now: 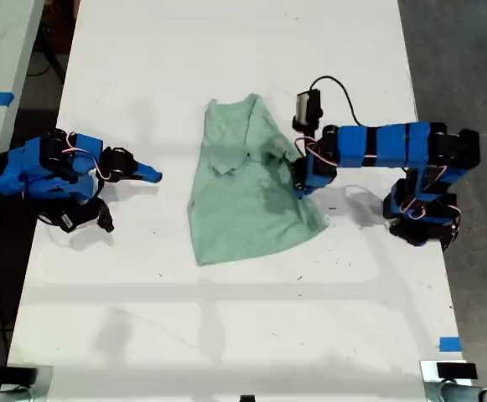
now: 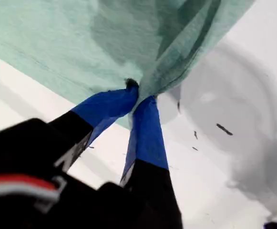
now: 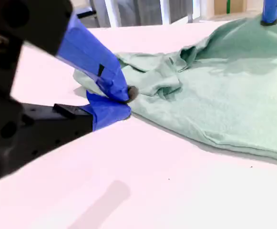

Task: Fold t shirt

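A white table is seen, with a rumpled mint-green t shirt laid on its middle.

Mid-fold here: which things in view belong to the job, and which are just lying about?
Job:
- t shirt
- my first claw, shut on the shirt's edge
- my second claw, beside the shirt, not holding it

Lying about:
- blue tape on the white table

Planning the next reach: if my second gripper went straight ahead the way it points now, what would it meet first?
Probably the t shirt: my second gripper, jaws together, points at its near edge across bare table. Nothing else shows between them, though depth is uncertain.
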Robot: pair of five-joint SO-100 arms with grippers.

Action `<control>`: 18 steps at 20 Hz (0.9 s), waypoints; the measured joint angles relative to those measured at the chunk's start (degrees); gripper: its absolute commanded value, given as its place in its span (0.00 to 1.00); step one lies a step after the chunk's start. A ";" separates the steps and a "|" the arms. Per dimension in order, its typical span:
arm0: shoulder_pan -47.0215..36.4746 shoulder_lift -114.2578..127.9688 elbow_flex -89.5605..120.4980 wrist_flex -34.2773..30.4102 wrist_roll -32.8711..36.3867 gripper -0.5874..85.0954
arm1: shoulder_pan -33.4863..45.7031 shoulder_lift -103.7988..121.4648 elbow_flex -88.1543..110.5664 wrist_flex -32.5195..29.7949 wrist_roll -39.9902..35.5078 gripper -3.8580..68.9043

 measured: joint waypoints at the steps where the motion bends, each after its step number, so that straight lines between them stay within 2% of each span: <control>1: 0.00 0.00 0.00 0.00 0.00 0.01 | -1.14 -2.37 -3.78 0.00 -0.88 0.05; 7: 0.00 0.00 0.00 0.00 0.00 0.01 | -4.92 -22.06 -22.15 -3.34 -5.10 0.05; 8: 0.00 0.00 0.00 0.00 0.00 0.01 | -5.27 -25.75 -25.31 -3.52 -5.71 0.10; 9: 0.00 0.00 0.00 0.00 0.00 0.01 | -5.45 -29.00 -27.95 -3.43 -6.15 0.22; 12: 0.00 0.00 0.00 0.00 0.00 0.01 | -5.71 -31.99 -32.34 -2.72 -6.59 0.31; 16: 0.00 0.00 0.00 0.00 0.00 0.01 | -5.80 -26.63 -32.61 4.83 -6.68 0.33; 17: 0.00 0.00 0.00 0.00 0.00 0.01 | -5.80 -22.94 -31.46 7.21 -6.68 0.31; 18: 0.00 0.00 0.00 0.00 0.00 0.01 | -5.80 -18.90 -29.62 8.96 -6.42 0.24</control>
